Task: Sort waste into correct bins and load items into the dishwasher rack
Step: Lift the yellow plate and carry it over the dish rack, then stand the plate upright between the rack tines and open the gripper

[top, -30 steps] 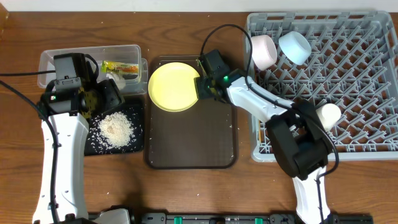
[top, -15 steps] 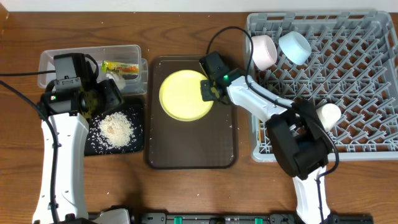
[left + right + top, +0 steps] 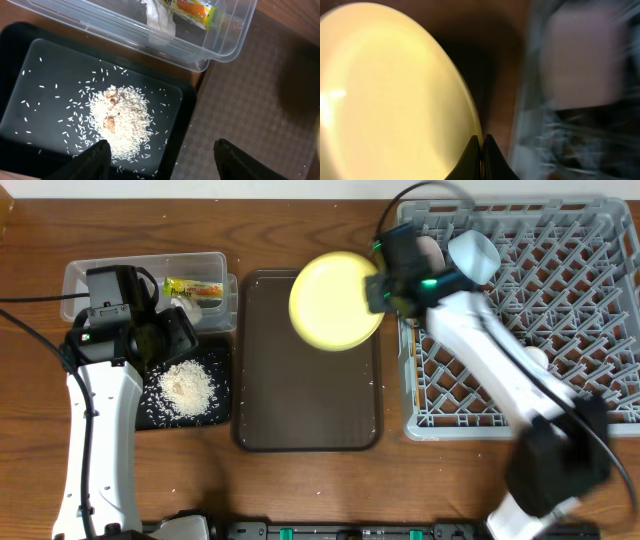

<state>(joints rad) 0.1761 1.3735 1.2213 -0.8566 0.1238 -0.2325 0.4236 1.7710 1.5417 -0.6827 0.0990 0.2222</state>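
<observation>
My right gripper (image 3: 378, 290) is shut on the rim of the round yellow plate (image 3: 333, 301) and holds it in the air over the far right of the brown serving tray (image 3: 307, 415), beside the grey dishwasher rack (image 3: 560, 330). In the right wrist view the plate (image 3: 385, 95) fills the left and the fingers (image 3: 481, 150) pinch its edge. A light blue bowl (image 3: 474, 254) and a pale bowl (image 3: 432, 248) lie in the rack's far left corner. My left gripper (image 3: 160, 160) is open over the black tray (image 3: 30, 70) holding rice (image 3: 120, 117). The snack wrapper (image 3: 192, 8) and paper scrap (image 3: 159, 19) lie in the clear tub (image 3: 220, 45).
The clear tub (image 3: 90, 272) and black tray (image 3: 222, 408) sit left of the brown serving tray. A few rice grains lie scattered on the serving tray's left edge. The rack fills the right side of the table.
My right gripper has lifted the yellow plate off the serving tray and carried it right, towards the rack. The left arm has not moved.
</observation>
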